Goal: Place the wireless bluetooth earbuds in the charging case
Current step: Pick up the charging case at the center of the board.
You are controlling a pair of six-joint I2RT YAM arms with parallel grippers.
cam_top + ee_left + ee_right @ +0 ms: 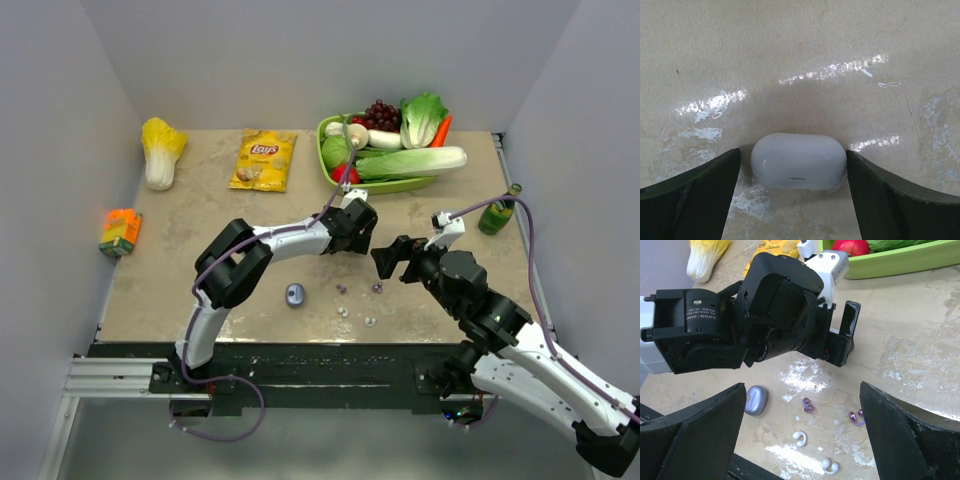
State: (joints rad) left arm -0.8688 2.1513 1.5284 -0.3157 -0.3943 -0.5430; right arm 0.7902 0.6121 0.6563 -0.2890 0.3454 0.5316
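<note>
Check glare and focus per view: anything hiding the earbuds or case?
Left wrist: white case clear, glare streaks on the table behind it. Right wrist: glare patch beside the earbuds, all four readable; own fingers blurred. Top external: even light, earbuds tiny.

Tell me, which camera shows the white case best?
Left wrist view: the white case sits large and centred between the fingers of the left gripper. In the top and right wrist views that gripper and its arm cover it, save for a sliver in the right wrist view.
</note>
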